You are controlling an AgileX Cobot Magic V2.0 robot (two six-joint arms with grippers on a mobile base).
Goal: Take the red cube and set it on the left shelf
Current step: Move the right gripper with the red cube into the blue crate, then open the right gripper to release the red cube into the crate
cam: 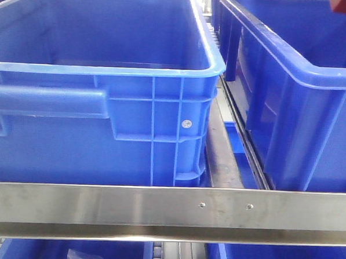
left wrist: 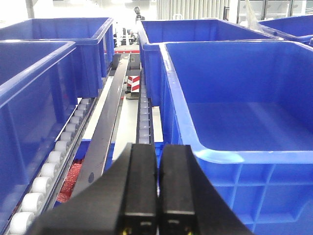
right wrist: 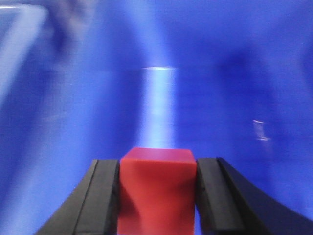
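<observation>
1. The red cube [right wrist: 157, 188] is clamped on two opposite flat faces by the right gripper [right wrist: 157, 196], against a blurred blue surface.
2. It is judged light, rigid and smooth.
3. The left gripper [left wrist: 157, 191] is seen pressed together, empty, pointing toward the gap between the blue bins.

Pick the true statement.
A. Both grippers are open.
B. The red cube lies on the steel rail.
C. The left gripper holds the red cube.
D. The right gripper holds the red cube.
D: in the right wrist view the red cube sits clamped in the right gripper; the left gripper is shut and empty.
</observation>
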